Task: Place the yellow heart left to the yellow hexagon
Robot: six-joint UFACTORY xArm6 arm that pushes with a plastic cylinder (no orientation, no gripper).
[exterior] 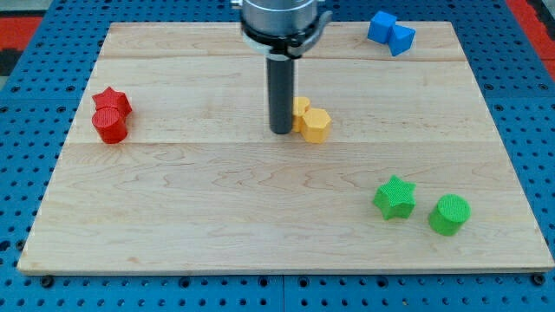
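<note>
The yellow hexagon (pixel 316 125) lies near the board's middle. The yellow heart (pixel 301 107) sits just behind it toward the view's top left, touching it, and is partly hidden by my rod. My tip (pixel 280 131) rests on the board right at the left side of both yellow blocks, touching or nearly touching them.
A red star (pixel 113 100) and a red cylinder (pixel 110 125) sit together at the view's left. Two blue blocks (pixel 390 32) lie at the top right. A green star (pixel 395 197) and a green cylinder (pixel 449 214) lie at the bottom right. The wooden board (pixel 217 225) rests on a blue pegboard.
</note>
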